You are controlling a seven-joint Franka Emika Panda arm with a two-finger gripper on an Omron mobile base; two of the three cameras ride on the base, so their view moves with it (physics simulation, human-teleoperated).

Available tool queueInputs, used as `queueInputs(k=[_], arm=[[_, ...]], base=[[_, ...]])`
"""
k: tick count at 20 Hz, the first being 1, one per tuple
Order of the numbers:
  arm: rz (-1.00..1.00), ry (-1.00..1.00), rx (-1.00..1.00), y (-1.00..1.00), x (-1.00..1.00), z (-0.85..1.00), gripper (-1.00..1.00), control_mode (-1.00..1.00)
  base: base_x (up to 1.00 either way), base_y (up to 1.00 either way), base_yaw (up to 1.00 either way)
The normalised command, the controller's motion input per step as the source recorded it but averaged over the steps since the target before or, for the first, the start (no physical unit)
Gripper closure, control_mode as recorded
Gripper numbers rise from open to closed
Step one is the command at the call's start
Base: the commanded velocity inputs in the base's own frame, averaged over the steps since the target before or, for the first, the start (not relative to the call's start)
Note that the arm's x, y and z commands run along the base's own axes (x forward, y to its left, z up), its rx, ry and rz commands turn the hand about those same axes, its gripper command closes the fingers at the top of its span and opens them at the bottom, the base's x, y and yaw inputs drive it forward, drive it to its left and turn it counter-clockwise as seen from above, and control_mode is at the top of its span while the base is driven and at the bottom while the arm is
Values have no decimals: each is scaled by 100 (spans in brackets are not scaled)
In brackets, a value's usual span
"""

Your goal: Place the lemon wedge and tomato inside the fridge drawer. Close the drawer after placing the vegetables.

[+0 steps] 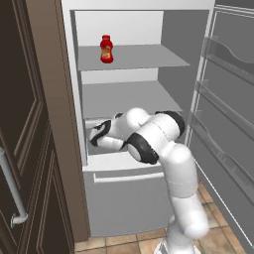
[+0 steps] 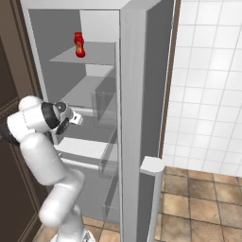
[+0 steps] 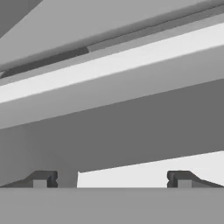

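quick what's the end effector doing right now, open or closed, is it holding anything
End effector: open, fingertips wide apart, nothing between them.

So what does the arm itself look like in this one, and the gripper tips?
The arm is glossy white, built of rounded tubular segments with dark grey to black bands at the joints. No cables or markings are visible on it. The gripper has two small dark grey fingertips with blocky, stepped ends, seen in the hand view.
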Motion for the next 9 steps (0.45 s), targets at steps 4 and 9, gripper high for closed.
queueInputs(k=[4,9], arm=[[-2,0,0,0,-91,44,-100,-100],[-4,0,0,-1,-87,76,-100,-100]], base=[[0,0,0],[0,0,0]])
